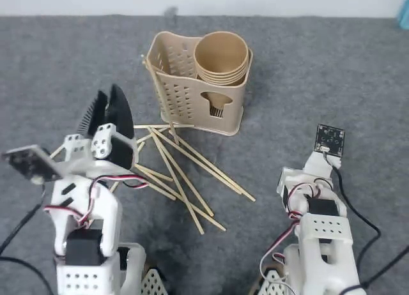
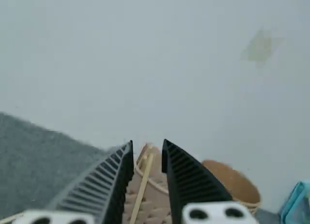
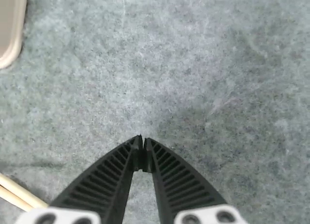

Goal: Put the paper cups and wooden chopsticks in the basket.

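Cups (image 1: 221,57) in basket (image 1: 172,94), sticks (image 1: 185,173) on mat (image 1: 319,71). L gripper (image 2: 147,142) jaws a bit apart, R gripper (image 3: 143,138) jaws closed.

No writing, number, brand or label can be read anywhere. The small black camera board (image 1: 330,139), well off to the right of the left gripper (image 1: 108,92), may carry tiny print, but it is too small to tell. The basket (image 1: 172,84) just ahead of that gripper bears only a cut-out shape in its front wall, which does not seem to be a letter or figure.
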Controlling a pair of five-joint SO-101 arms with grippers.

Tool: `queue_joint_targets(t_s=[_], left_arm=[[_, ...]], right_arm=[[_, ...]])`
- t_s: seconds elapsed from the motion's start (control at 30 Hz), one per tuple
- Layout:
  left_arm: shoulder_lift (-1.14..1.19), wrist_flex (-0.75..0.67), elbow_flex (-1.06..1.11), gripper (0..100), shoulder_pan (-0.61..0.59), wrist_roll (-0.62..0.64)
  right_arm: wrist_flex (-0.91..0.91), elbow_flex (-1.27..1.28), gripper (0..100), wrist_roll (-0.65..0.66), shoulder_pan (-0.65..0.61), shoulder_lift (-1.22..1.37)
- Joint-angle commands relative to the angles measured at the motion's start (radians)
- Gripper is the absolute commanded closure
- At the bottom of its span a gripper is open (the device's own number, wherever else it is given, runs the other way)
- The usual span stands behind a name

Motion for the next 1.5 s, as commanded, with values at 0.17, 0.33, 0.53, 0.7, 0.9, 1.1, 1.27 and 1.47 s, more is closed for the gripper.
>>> queue_joint_targets(t_s=[0.17, 0.33, 0.53, 0.7, 0.9, 1.1, 1.27, 1.47], left_arm=[[0.285, 0.034, -0.007, 90, 0.107, -0.035], [0.525, -0.092, -0.036, 90, 0.161, -0.049], [0.809, -0.196, -0.134, 90, 0.157, -0.051], [1.020, -0.213, -0.266, 90, 0.118, -0.051], [1.178, -0.212, -0.355, 91, 0.086, -0.048], [1.180, -0.212, -0.348, 99, 0.117, -0.046], [1.178, -0.212, -0.344, 99, 0.107, -0.046], [1.180, -0.207, -0.372, 98, -0.018, 0.002]], right_arm=[[-0.013, 0.014, 99.0, -0.005, 0.004, -0.027], [-0.013, 0.014, 99.0, -0.005, 0.004, -0.027], [-0.013, 0.014, 99.0, -0.005, 0.005, -0.027], [-0.013, 0.014, 99.0, -0.005, 0.005, -0.027], [-0.013, 0.014, 99.0, -0.005, 0.005, -0.027], [-0.015, 0.014, 99.0, -0.005, 0.005, -0.027], [-0.015, 0.014, 99.0, -0.005, 0.005, -0.027], [-0.015, 0.014, 99.0, -0.005, 0.005, -0.027]])
